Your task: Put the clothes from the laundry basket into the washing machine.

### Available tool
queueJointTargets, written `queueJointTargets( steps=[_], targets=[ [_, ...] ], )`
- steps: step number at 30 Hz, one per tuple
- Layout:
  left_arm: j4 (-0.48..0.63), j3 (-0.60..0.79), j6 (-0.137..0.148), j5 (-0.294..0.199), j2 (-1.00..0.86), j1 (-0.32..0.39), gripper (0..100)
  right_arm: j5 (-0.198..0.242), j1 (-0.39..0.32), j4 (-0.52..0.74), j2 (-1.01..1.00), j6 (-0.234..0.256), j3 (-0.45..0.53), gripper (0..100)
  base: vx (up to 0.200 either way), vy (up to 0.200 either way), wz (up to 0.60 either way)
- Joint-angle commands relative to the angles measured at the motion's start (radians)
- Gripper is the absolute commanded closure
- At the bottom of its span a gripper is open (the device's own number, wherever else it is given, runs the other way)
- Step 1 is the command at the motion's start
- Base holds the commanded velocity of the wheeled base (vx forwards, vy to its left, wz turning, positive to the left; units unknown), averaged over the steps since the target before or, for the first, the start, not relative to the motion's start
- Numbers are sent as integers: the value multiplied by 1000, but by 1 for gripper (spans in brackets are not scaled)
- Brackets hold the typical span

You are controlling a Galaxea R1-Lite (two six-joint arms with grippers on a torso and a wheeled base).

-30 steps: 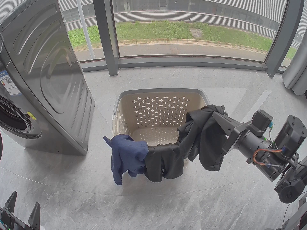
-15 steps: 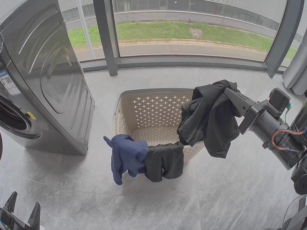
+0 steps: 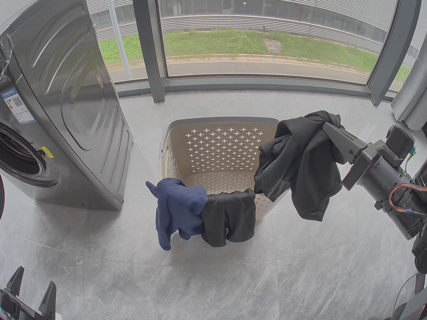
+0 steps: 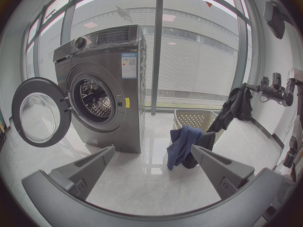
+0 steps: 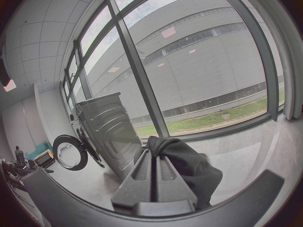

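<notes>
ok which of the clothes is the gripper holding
The dark grey garment in the right gripper; the blue one and the other dark one hang over the basket's front rim.

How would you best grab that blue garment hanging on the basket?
Probably grip the blue garment at its bunched top, where it folds over the near rim of the basket, coming down from above; the rest hangs loose outside.

A pale grey, marble-look tiled floor point(image 3: 222, 281) runs to tall glass windows point(image 3: 267, 5) set in dark grey metal frames point(image 3: 149, 45). Daylight comes in through them. Outside lie a green grass strip point(image 3: 249, 43) and a grey corrugated building facade point(image 5: 195, 63). A light grey curtain point(image 3: 416, 98) hangs at the right, under white square ceiling panels point(image 5: 41, 22).
</notes>
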Motion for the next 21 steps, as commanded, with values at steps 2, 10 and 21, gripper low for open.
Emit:
queueJointTargets(
  steps=[2, 10, 21],
  targets=[
    [0, 16, 0, 0, -15, 0, 0, 0, -2, -2, 0, 0, 3, 100, 0, 0, 0],
    [0, 16, 0, 0, -15, 0, 0, 0, -4, -2, 0, 2, 4, 100, 0, 200, 0],
    [0, 16, -2, 0, -15, 0, 0, 0, -2, -5, 3, 8, 12, 100, 0, 200, 0]
  ],
)
